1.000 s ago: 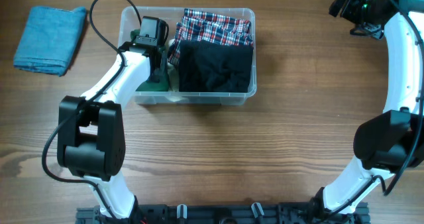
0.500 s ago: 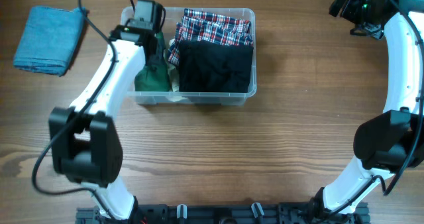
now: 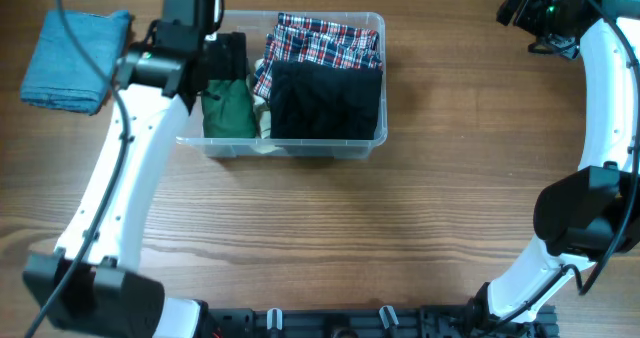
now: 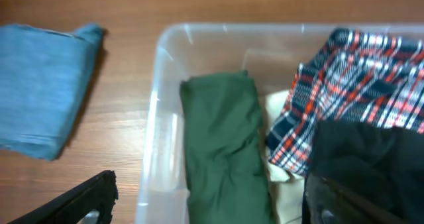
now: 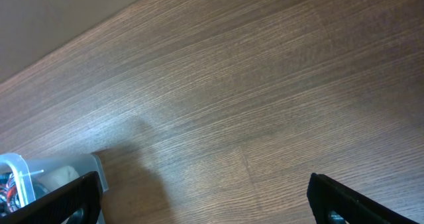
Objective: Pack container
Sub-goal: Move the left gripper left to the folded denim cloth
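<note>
The clear container (image 3: 290, 150) stands on the wood table at the back left. Inside it lie a folded green cloth (image 3: 228, 110) at the left end, a plaid cloth (image 3: 322, 40) and a black cloth (image 3: 326, 100). My left gripper (image 3: 226, 60) hovers open above the container's left end, over the green cloth (image 4: 224, 138), holding nothing. Its wrist view shows the rim (image 4: 158, 85), the plaid cloth (image 4: 361, 78), the black cloth (image 4: 374, 161) and its own gripper (image 4: 212, 207). My right gripper (image 3: 524, 8) is open at the far right back; in its own view this gripper (image 5: 212, 201) is over bare wood.
A folded blue cloth (image 3: 72, 58) lies on the table left of the container, also in the left wrist view as the blue cloth (image 4: 40, 85). A cream cloth (image 4: 286, 184) is wedged between the green and black ones. A container corner (image 5: 26, 174) shows in the right wrist view.
My left gripper has opened, let go of the green cloth and risen toward the back left. The green cloth stays in the container's left end. The right arm has not moved.
</note>
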Motion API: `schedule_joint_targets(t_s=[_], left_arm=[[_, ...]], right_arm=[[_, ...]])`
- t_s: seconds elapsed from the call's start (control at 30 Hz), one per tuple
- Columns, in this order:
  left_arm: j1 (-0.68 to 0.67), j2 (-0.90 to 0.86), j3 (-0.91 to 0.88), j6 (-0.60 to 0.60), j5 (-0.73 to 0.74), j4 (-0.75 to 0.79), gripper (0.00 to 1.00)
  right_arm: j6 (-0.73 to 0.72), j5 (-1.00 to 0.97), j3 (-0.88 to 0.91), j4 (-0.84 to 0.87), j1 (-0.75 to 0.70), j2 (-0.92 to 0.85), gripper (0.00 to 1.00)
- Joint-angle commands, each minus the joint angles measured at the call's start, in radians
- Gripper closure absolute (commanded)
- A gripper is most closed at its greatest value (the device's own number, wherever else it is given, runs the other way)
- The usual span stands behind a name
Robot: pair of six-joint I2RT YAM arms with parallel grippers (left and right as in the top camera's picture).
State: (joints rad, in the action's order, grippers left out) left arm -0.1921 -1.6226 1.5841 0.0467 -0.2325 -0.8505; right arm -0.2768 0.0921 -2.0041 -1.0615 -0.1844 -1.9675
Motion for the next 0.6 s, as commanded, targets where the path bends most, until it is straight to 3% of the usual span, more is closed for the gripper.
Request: schedule_joint_targets(t_s=[0.0,0.27,0.57], left_arm=[[0.085,0.036,0.014,0.013,0.008,0.002,0.07],[0.278,0.003,0.014,0.014,0.086,0.01,0.03],[0.441,-0.092,0.014,-0.02,0.109,0.164,0.01]], right_arm=[[-0.014,-0.01,0.003,0.003,0.005,-0.005,0.0],[-0.014,-0.01,0.003,0.003,0.005,-0.005,0.0],[-0.014,-0.01,0.003,0.003,0.005,-0.005,0.0]])
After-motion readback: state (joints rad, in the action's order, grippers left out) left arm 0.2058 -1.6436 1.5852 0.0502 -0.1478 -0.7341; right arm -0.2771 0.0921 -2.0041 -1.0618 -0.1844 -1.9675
